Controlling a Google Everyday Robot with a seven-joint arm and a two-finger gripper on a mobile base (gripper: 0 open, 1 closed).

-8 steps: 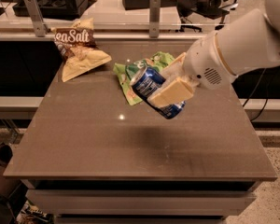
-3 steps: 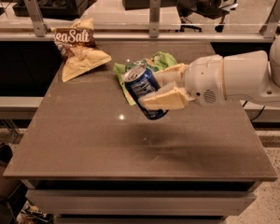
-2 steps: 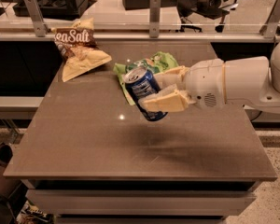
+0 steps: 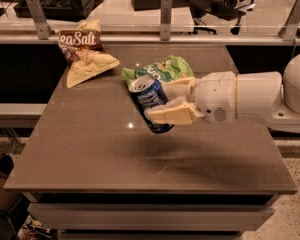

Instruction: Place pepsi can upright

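The pepsi can [image 4: 148, 100], blue with white lettering and a silver top rim, is held in my gripper [image 4: 166, 102] above the middle of the brown table [image 4: 90, 154]. The can is nearly upright, its top leaning a little to the left and away. My cream fingers [image 4: 171, 114] are shut on its right side, one in front and one behind. The arm reaches in level from the right. The can's bottom hangs a short way above the tabletop.
A green snack bag [image 4: 166, 69] lies just behind the can. A brown-and-cream "Sea Salt" bag [image 4: 83, 51] lies at the table's back left. A rail with metal posts [image 4: 165, 15] runs behind the table.
The arm has turned level and the can has rotated from steeply tilted to nearly upright, shifting slightly left. It stays in the gripper above the table.
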